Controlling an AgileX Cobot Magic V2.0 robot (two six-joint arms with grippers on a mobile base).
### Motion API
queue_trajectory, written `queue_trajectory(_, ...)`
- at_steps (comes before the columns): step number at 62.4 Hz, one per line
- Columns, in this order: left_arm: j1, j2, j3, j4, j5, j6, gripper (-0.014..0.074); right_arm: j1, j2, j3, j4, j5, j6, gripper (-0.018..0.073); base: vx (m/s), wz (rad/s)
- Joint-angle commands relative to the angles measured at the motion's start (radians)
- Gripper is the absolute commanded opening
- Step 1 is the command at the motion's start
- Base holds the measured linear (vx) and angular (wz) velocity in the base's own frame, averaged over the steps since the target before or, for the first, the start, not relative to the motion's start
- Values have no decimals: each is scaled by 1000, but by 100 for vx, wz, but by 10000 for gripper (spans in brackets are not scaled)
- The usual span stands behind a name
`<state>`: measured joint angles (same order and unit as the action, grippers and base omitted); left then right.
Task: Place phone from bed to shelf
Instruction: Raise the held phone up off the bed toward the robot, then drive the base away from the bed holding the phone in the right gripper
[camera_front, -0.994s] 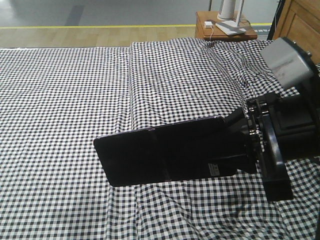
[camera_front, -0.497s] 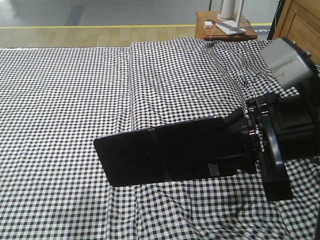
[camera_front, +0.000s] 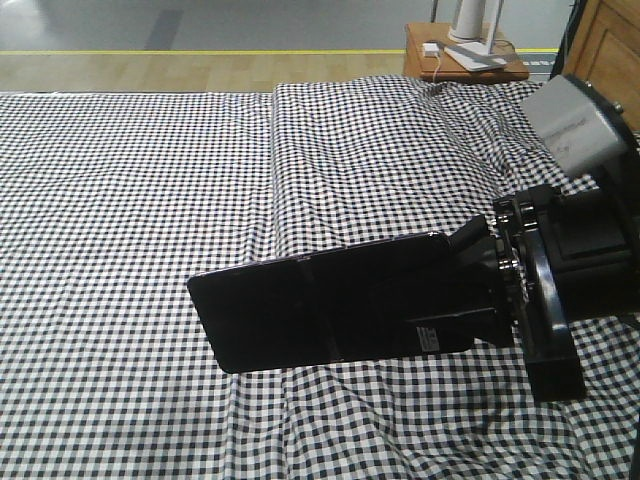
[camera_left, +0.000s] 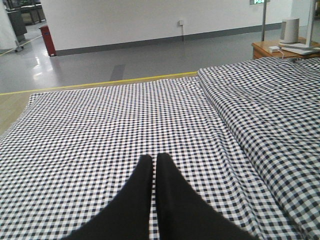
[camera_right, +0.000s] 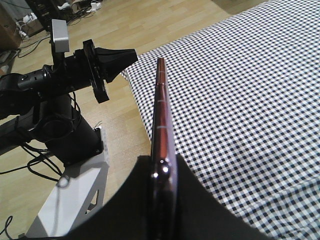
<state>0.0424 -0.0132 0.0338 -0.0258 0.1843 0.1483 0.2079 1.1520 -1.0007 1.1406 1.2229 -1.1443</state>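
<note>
Right gripper (camera_front: 465, 290) is pinched shut on one short end of the phone (camera_front: 320, 310), a finger on each face. The slab sticks out sideways and looks lifted off the bed (camera_front: 130, 200) sheet, and I'd guess an end grip leaves the far end free to go onto a board first. Left gripper (camera_left: 154, 162) has its fingers pressed together on nothing and hovers over the sheet, clear of the carry. Can't pick out the shelf in these views, so I judge the pick done and the place not yet done

right gripper (camera_right: 163, 172) clamping phone (camera_right: 161, 110), bed (camera_right: 260, 100) beyond
</note>
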Motion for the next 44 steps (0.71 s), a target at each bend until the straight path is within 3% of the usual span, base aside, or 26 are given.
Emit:
queue_trajectory(1, -4, -13, -21, -9, -72, -6, 1, 0, -20, -25, 93, 63, -11, -2, -4, 15)
queue_trajectory(44, -4, -13, -21, -9, -72, -6, 1, 0, -20, -25, 94, 63, -12, -2, -9, 35)
